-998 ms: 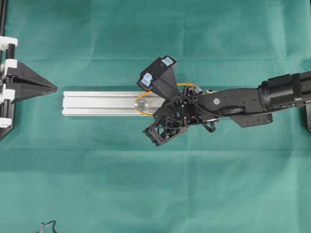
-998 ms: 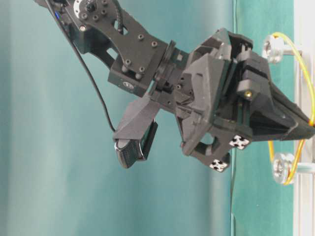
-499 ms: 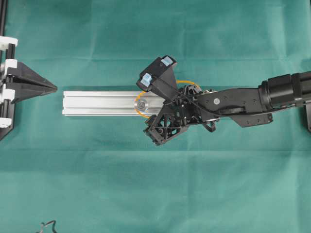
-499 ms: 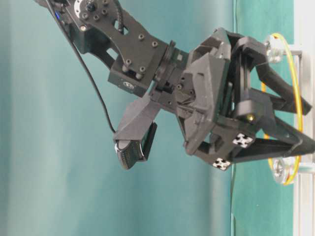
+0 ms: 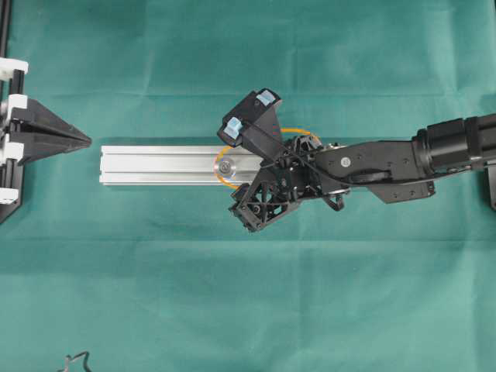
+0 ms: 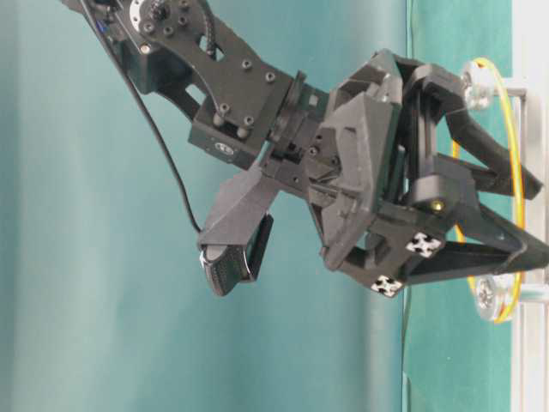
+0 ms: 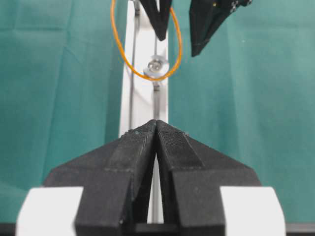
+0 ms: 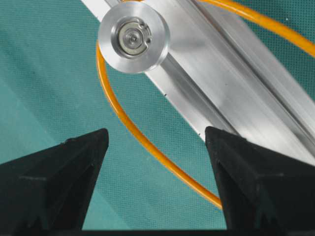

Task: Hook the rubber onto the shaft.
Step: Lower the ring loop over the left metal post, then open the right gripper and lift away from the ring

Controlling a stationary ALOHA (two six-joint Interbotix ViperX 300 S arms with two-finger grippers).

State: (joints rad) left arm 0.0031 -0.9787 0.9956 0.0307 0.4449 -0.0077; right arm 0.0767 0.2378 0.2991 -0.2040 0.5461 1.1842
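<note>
The rubber (image 5: 219,177), a thin orange loop, runs round a silver shaft (image 5: 225,165) on the aluminium rail (image 5: 155,165) and back under my right arm. At table level the rubber (image 6: 515,129) reaches from one shaft (image 6: 487,296) to a second shaft (image 6: 474,84). My right gripper (image 5: 252,190) hangs open over the band. In the right wrist view the rubber (image 8: 129,129) crosses the gap of that gripper (image 8: 156,140) untouched, with the shaft (image 8: 133,37) ahead. My left gripper (image 5: 87,141) is shut and empty off the rail's left end, and its tip (image 7: 156,122) points along the rail.
Green cloth covers the table. The left arm's black and white mount (image 5: 9,139) sits at the left edge. A black cable end (image 5: 74,360) lies at the bottom left. A dark post (image 5: 491,186) stands at the right edge.
My right gripper was shut on the rubber and pulling it taut a second ago. It has since opened and let go, and the band has rounded out between the shafts. The left arm has not moved.
</note>
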